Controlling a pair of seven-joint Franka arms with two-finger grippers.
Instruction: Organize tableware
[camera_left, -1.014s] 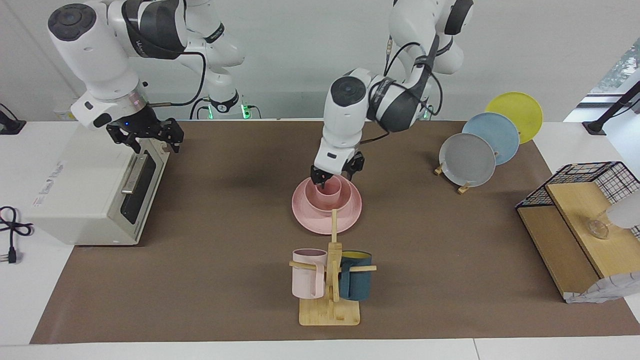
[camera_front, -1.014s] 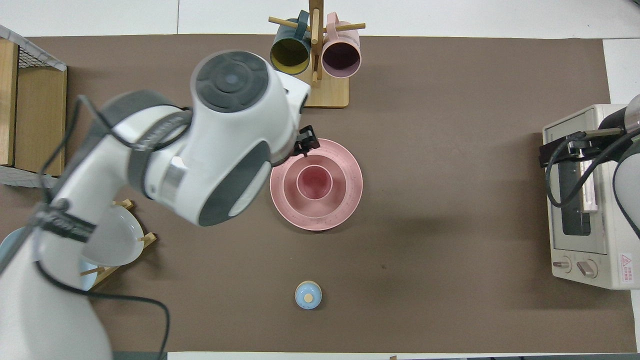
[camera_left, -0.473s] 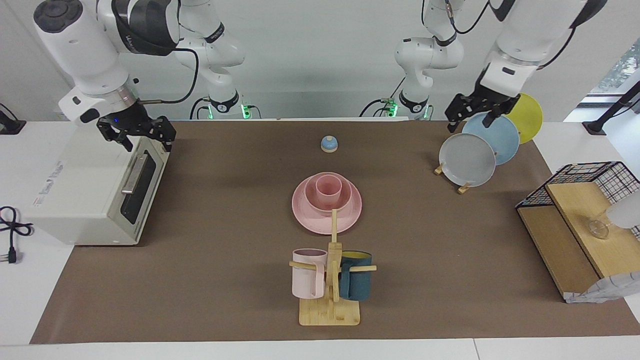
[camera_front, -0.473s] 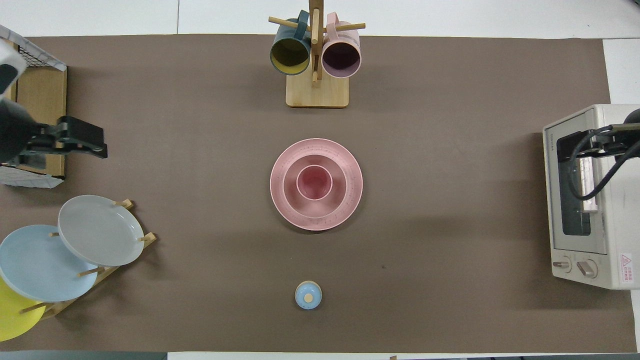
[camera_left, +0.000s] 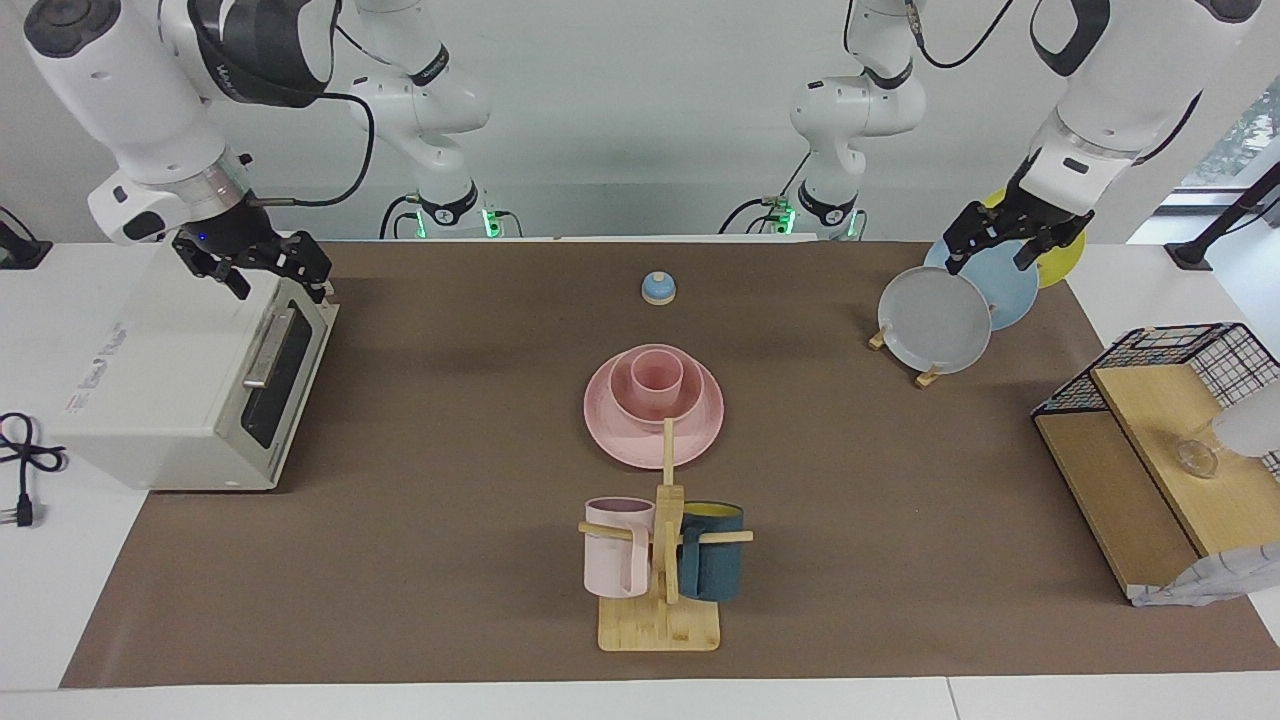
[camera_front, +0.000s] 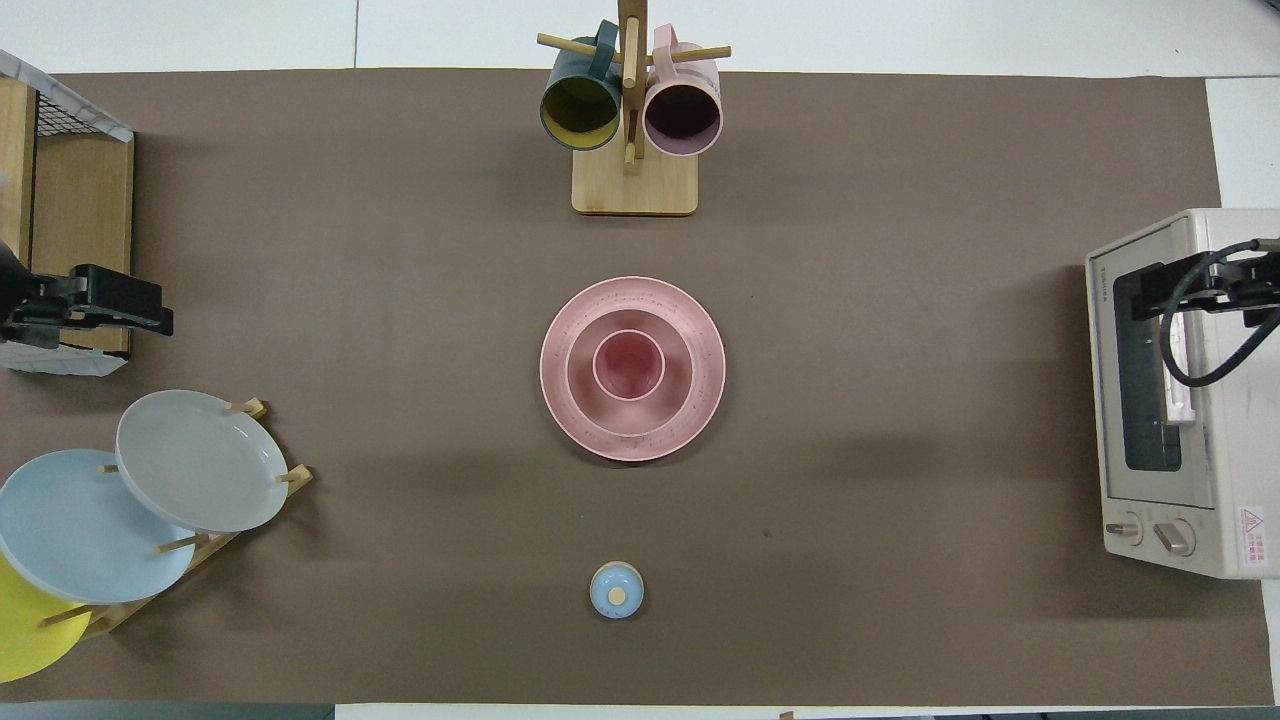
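yellow plate (camera_front: 25, 640): cut by overhead edge | left gripper (camera_front: 120, 300): partly cut off | power cord (camera_left: 18, 470): cut off

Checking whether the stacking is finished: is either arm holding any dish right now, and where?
Nothing is held. The left tool is over the plate rack, the right tool over the toaster oven; the cup sits released in the bowl.

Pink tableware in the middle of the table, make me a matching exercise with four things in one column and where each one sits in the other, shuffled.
Things:
1. small matte pink tapered cup
2. rounded matte pink bowl
3. wide flat matte pink plate
4. dark teal handled mug

Places:
A. directly on the brown table mat
B. hanging on the wooden mug tree
C. inside the bowl
D. on the plate

Pairs: 1-C, 2-D, 3-A, 4-B
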